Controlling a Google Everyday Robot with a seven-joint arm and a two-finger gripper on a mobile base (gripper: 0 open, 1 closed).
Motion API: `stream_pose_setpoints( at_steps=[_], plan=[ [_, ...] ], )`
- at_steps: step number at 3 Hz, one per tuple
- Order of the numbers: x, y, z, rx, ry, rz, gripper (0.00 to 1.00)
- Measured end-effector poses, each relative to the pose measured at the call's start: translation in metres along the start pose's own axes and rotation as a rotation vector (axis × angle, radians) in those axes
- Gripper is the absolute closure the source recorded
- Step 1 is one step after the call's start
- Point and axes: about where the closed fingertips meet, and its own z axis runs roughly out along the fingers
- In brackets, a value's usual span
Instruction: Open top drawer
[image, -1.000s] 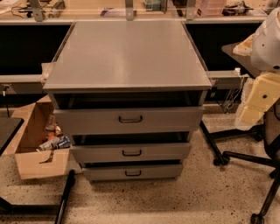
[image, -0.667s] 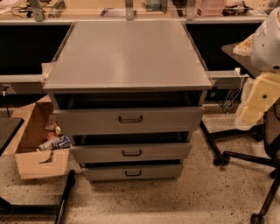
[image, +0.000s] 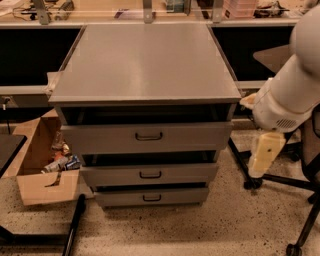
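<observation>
Cream-coloured plastic gripper (image: 260, 162) hangs at the right-centre of the frame, pointing down toward the floor below the white rounded arm housing (image: 286, 102). Whether it is released or clenched cannot be told from this view; it grasps nothing visible and touches no part of the cabinet.

Reference relation: the gripper sits beside the right edge of the grey metal cabinet, apart from it. The top drawer (image: 100, 139), the tallest and widest grey front panel, lies to the gripper's left in the frame and slightly higher. Its small dark centre pull handle (image: 148, 136) is well apart from the gripper, at mid-panel. The handle's long axis runs horizontally, parallel to the panel's upper edge.

A dark gap shows between the flat grey cabinet top (image: 145, 60) and the panel. Two shallower grey drawers (image: 150, 175) sit below, each with a like handle.

Judgement: the approach requires a leftward traverse across the panel front, then alignment with the horizontal handle before any pull toward the lower frame edge. The single arm is the only option.
</observation>
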Motion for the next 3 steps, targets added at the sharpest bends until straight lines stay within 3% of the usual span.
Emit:
stream_pose_setpoints(
  at_steps=[1, 2, 3],
  plan=[
    [0.008, 0.01, 0.087, -0.053, -0.01, -0.097, 0.0],
    [0.007, 0.002, 0.136, -0.075, -0.075, -0.157, 0.0],
    [0.007, 0.002, 0.136, -0.075, -0.075, -0.157, 0.0]
  ],
)
